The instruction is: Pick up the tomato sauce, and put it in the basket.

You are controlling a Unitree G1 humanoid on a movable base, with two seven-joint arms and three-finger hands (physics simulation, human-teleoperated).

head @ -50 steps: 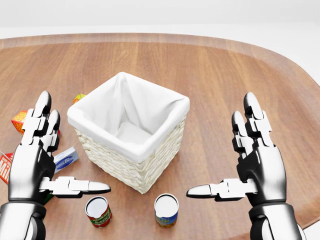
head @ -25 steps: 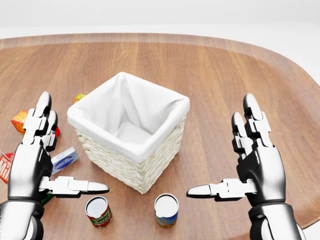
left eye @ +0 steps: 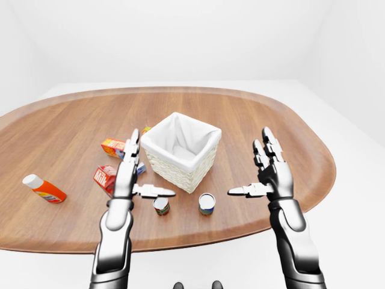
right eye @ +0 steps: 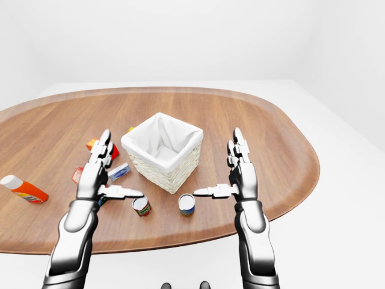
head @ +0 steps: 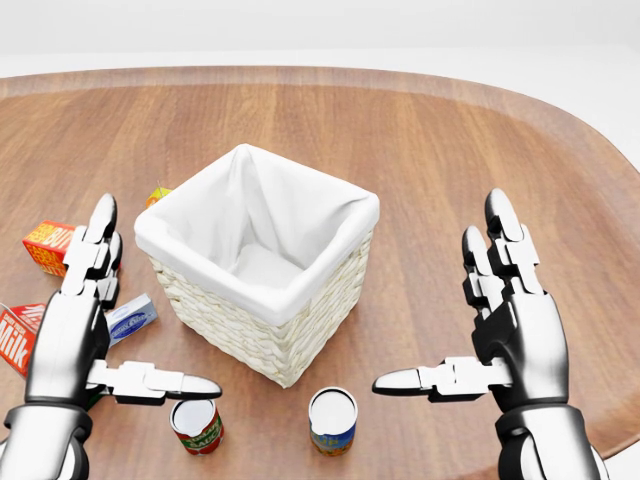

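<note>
The left hand (head: 85, 335) is dropping lower and sliding a little toward the right of the head view compared with a second ago, so the orange carton (head: 48, 245) and the milk carton (head: 20, 335) that it was partly covering are now showing more fully. Its fingers are spread and flat, thumb jutting out sideways, gripping nothing. The right hand (head: 505, 320) is hanging just where it was, equally splayed and empty.

The tomato sauce (head: 197, 423), which I'm taking to be the red-and-green can, is standing upright on the table (head: 450, 130), just beneath the left thumb tip and near the bottom of the basket (head: 262, 262). A second can with a blue label (head: 333, 420) is standing beside it, apart from it. A ketchup-like bottle (left eye: 44, 188) is lying well off to the left in the left-eye view.

To me, the descent is looking like the opening of a reach for the can; nothing is being lifted yet, and the basket's white lining is showing nothing inside
</note>
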